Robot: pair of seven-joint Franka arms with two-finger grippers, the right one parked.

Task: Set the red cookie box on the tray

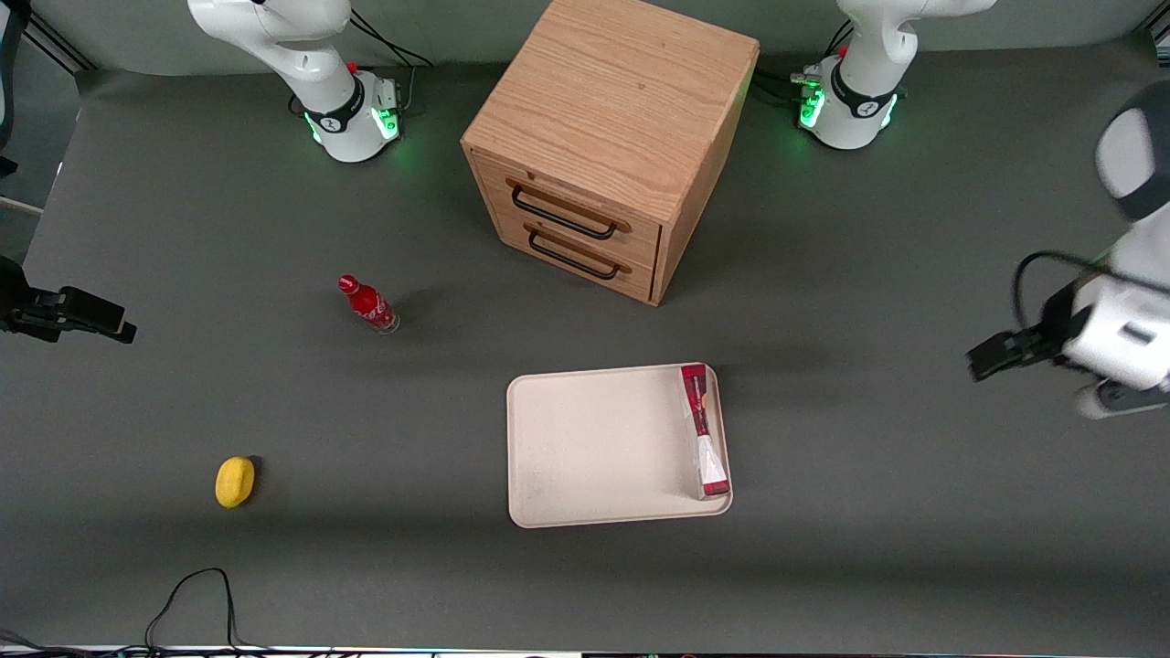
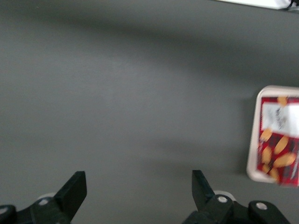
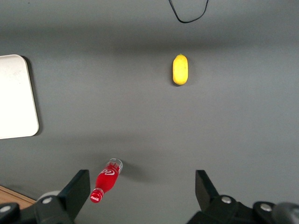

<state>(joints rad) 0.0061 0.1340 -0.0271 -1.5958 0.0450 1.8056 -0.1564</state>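
Cream-white tray [image 1: 594, 448], front view: lies flat on the grey table [image 1: 823, 567], well apart from the gripper [image 1: 983, 358], which hangs above the table at the working arm's end, holding nothing. Red cookie box [image 1: 705, 429]: on the tray, along the rim on the gripper's side, standing on a narrow edge, apart from the gripper. Wooden drawer cabinet [image 1: 608, 137]: two dark handles, farther from the front camera than the tray. Red bottle [image 1: 368, 304] and yellow object [image 1: 235, 481]: toward the parked arm's end, far from the gripper

Left wrist view: gripper [image 2: 139, 186] spread wide, its two black fingers [image 2: 74, 186] with only bare table [image 2: 140, 93] between them. Red cookie box [image 2: 279, 140] on the tray [image 2: 252, 149], off to one side of the fingertips, not touching them; printed face with cookie pictures shows

Right wrist view: tray [image 3: 16, 98] corner, red bottle [image 3: 107, 179] upright on the table, yellow object [image 3: 180, 69] well apart from it, black cable [image 3: 189, 14] loop on the table [image 3: 140, 116]
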